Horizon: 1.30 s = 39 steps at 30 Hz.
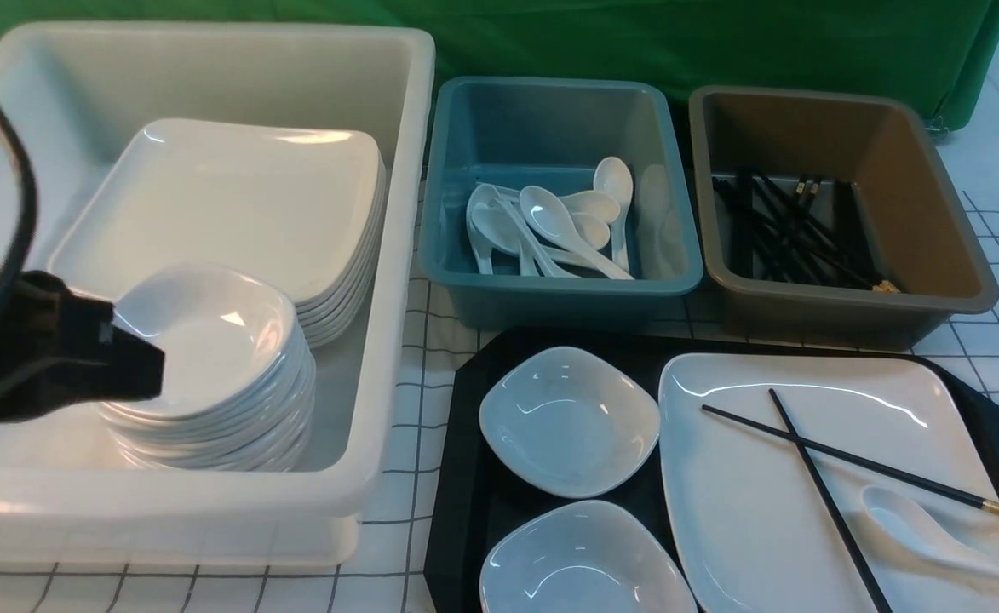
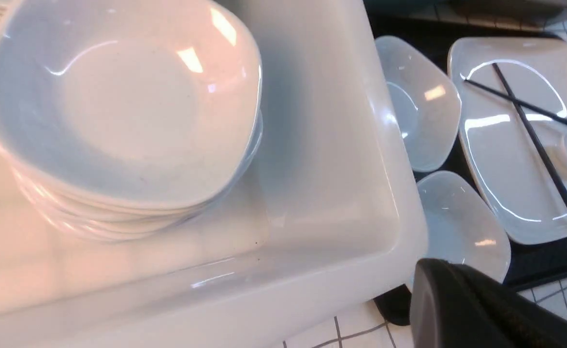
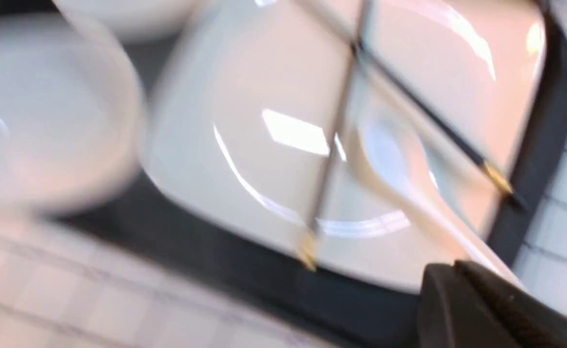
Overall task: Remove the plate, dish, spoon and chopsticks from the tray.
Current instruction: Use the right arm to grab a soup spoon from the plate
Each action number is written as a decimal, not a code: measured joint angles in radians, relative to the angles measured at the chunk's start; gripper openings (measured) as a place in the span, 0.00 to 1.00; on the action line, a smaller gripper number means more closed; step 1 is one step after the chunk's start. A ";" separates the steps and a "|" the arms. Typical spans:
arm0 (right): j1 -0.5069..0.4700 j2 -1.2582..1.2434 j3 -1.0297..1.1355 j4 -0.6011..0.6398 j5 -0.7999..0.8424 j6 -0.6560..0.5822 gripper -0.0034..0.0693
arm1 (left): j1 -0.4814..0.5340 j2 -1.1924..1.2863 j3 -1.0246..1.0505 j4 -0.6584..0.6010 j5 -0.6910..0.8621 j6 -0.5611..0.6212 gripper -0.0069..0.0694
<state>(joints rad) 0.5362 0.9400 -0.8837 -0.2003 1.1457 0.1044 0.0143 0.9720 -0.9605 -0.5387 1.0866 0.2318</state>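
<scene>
The black tray (image 1: 465, 443) holds two small white dishes (image 1: 567, 421) (image 1: 580, 562) and the large white plate (image 1: 746, 494). Two black chopsticks (image 1: 814, 477) lie crossed on the plate, with the white spoon (image 1: 899, 515) beside them near the right edge. My left gripper (image 1: 157, 370) is shut and empty, hovering above the white bin (image 1: 397, 255) beside a stack of dishes (image 1: 209, 340). The right arm is outside the front view. In the blurred right wrist view my right gripper (image 3: 457, 270) looks shut, just off the plate (image 3: 264, 96) where the spoon's (image 3: 389, 150) handle ends.
A stack of large plates (image 1: 235, 196) fills the back of the white bin. A blue bin (image 1: 550, 111) holds several spoons. A brown bin (image 1: 933, 187) holds several chopsticks. Both stand just behind the tray on the checked cloth.
</scene>
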 joint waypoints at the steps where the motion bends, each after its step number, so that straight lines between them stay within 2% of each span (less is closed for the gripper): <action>1: -0.005 0.055 -0.026 -0.006 0.025 -0.033 0.04 | -0.012 0.012 0.000 -0.012 -0.001 0.006 0.08; 2: -0.007 0.063 -0.026 -0.006 0.025 -0.037 0.04 | -0.016 0.012 0.000 -0.014 -0.001 0.005 0.08; 4: -0.046 0.160 -0.066 -0.005 0.039 -0.093 0.04 | -0.097 0.024 0.000 -0.033 -0.019 0.014 0.08; 8: -0.154 0.277 -0.082 0.028 0.027 -0.191 0.04 | -0.319 0.025 -0.001 -0.039 -0.083 -0.010 0.07; 10: -0.202 0.315 -0.082 0.050 0.027 -0.222 0.05 | -0.382 0.029 -0.001 -0.034 -0.107 -0.033 0.07; 11: -0.254 0.366 -0.082 0.074 0.025 -0.263 0.07 | -0.491 0.044 -0.001 -0.022 -0.151 -0.074 0.07; 12: -0.276 0.398 -0.082 0.084 0.022 -0.277 0.09 | -0.536 0.053 -0.001 -0.014 -0.168 -0.098 0.07; 15: -0.325 0.481 -0.082 0.088 -0.014 -0.301 0.23 | -0.679 0.099 -0.001 0.022 -0.224 -0.131 0.07; 16: -0.326 0.481 -0.082 0.088 -0.017 -0.301 0.26 | -0.686 0.107 -0.001 0.024 -0.231 -0.131 0.07; 17: -0.331 0.521 -0.082 0.087 -0.046 -0.311 0.37 | -0.745 0.139 -0.001 0.034 -0.256 -0.138 0.07; 18: -0.333 0.540 -0.082 0.089 -0.063 -0.318 0.44 | -0.768 0.158 -0.001 0.037 -0.271 -0.139 0.07; 19: -0.334 0.543 -0.082 0.091 -0.063 -0.318 0.45 | -0.768 0.161 -0.001 0.037 -0.274 -0.139 0.07; 21: -0.334 0.582 -0.082 0.093 -0.099 -0.343 0.56 | -0.798 0.199 -0.001 0.039 -0.297 -0.139 0.07; 23: -0.335 0.612 -0.082 0.093 -0.117 -0.379 0.61 | -0.805 0.230 -0.001 0.039 -0.312 -0.132 0.07; 29: -0.335 0.684 -0.082 0.093 -0.137 -0.444 0.63 | -0.805 0.272 -0.001 0.043 -0.349 -0.125 0.07; 39: -0.335 0.769 -0.082 0.066 -0.151 -0.458 0.63 | -0.805 0.279 -0.001 0.067 -0.391 -0.112 0.09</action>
<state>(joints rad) 0.2013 1.7088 -0.9652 -0.1340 0.9943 -0.3533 -0.7911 1.2510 -0.9614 -0.4720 0.6961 0.1201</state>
